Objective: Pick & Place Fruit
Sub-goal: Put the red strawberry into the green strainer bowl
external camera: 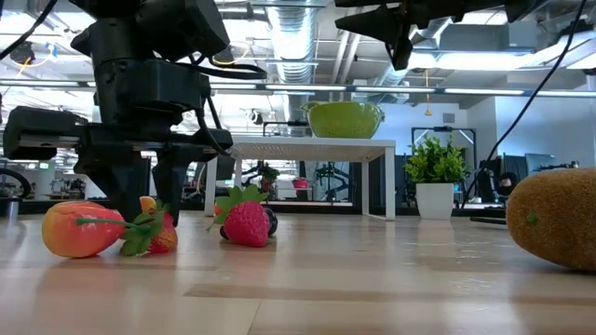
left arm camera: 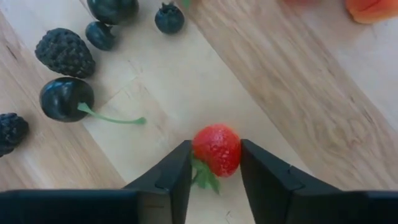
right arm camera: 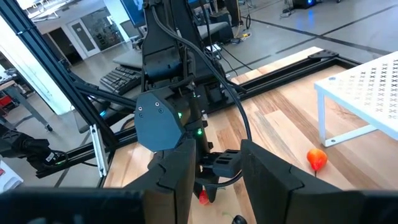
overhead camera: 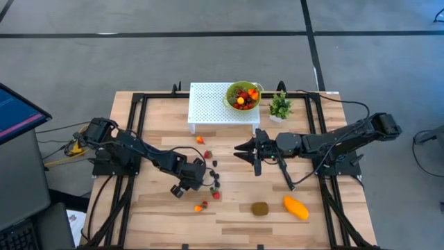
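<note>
Red strawberry (left arm camera: 217,148) sits between the left gripper's (left arm camera: 215,163) two dark fingers (left arm camera: 177,174), low centre of the left wrist frame; the pads look to touch or nearly touch its sides, narrow gap, berry on the wood. Its long axis runs roughly up-down in that frame, green leaf cap toward the bottom edge, rounded tip toward the top. In the high view the left gripper (overhead camera: 193,181) is left of centre, lower half, over a scatter of small fruit.

Around it in the left wrist frame: dark cherry (left arm camera: 66,99) with green stem pointing right, blackberry (left arm camera: 64,52) upper left, blueberries (left arm camera: 169,18) at the top edge, orange piece (left arm camera: 373,9) in the top right corner. None lies between the fingers and the strawberry.

Low view: peach-coloured fruit (external camera: 81,229) lower left, another strawberry (external camera: 248,222) centre-left with its leaves up, kiwi (external camera: 555,219) at the right edge, long axis sideways.

High view: kiwi (overhead camera: 260,208) lower centre, mango (overhead camera: 296,207) just right of it, long axis slanting down-right. White perforated stand (overhead camera: 208,103) top centre holds a green bowl (overhead camera: 232,101) with fruit in it; potted plant (overhead camera: 280,107) right of the bowl.

Right gripper (overhead camera: 246,150) hangs in the air centre-right, fingers partly apart, nothing between them.
</note>
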Motion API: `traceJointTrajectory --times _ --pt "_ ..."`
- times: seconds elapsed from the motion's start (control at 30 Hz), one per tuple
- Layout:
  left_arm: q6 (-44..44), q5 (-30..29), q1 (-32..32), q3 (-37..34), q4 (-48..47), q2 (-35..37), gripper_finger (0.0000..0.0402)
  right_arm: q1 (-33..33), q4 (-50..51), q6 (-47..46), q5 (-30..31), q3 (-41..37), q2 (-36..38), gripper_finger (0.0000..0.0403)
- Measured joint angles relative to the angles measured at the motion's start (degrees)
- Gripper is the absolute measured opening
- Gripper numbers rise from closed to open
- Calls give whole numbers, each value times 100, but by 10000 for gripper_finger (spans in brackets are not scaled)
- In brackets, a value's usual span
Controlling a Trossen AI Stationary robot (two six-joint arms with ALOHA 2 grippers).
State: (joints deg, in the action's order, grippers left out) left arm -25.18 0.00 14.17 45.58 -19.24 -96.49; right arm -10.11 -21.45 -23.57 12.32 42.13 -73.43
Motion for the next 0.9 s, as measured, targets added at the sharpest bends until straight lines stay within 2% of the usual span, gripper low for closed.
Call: traceJointTrajectory --times 0.2,0.5,0.67,0.9 --pt "48 23 2 -5 80 -2 91 0 -1 0 -1 1 0 121" --pt "765 -44 20 -30 318 120 86 0 -1 0 -1 0 0 121" --pt "1193 -213 -7 -42 1186 708 86 0 -4 -2 -1 0 2 121" --pt "1570 -122 -176 -168 2894 1619 85 -3 -49 -48 -1 0 2 122"
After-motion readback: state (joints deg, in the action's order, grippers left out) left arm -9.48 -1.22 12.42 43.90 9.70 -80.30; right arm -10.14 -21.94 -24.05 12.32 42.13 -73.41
